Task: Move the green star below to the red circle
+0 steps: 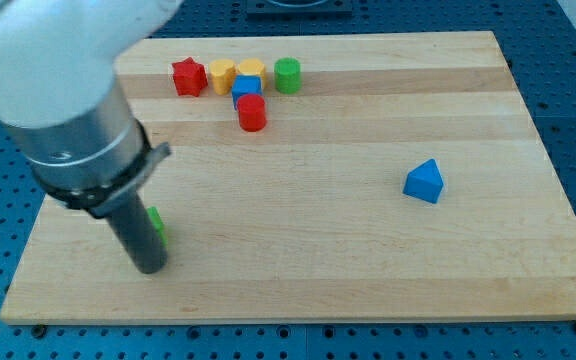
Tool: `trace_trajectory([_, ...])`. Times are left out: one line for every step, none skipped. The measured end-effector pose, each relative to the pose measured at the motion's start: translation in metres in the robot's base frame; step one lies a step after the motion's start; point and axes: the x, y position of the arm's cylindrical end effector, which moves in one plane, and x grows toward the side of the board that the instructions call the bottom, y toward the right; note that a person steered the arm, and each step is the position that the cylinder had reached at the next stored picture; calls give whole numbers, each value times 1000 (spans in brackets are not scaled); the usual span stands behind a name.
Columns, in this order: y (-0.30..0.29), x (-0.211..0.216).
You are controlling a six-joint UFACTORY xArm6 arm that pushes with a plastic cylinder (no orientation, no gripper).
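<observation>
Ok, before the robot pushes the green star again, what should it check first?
1. Green star located: ok, at the view's lower left, mostly hidden behind the rod.
2. My tip against the star: cannot tell; the tip sits just left of and below it, and the rod covers any contact.
3. Red circle located: ok, upper middle, just below the blue block.
4. Path from star up and right toward the circle: ok, bare wood.
5. Landing spot under the red circle: ok, no block there.
6. Blue triangle block out of the way: ok, far on the view's right.
</observation>
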Motion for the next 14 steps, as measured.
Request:
trace_trajectory([-35,0])
trace_trajectory([-56,-14])
trace_trajectory([-36,-26])
trace_trajectory([22,-26])
trace_trajectory([51,-35])
trace_trajectory([58,-58])
trace_trajectory([58,-91])
trace_trajectory([62,-117])
trace_trajectory([67,-128])
trace_trajectory([61,-107])
trace_trajectory([79,-85])
trace_trajectory([95,-88])
trace_trajectory([94,-105])
trace_trajectory([94,-115])
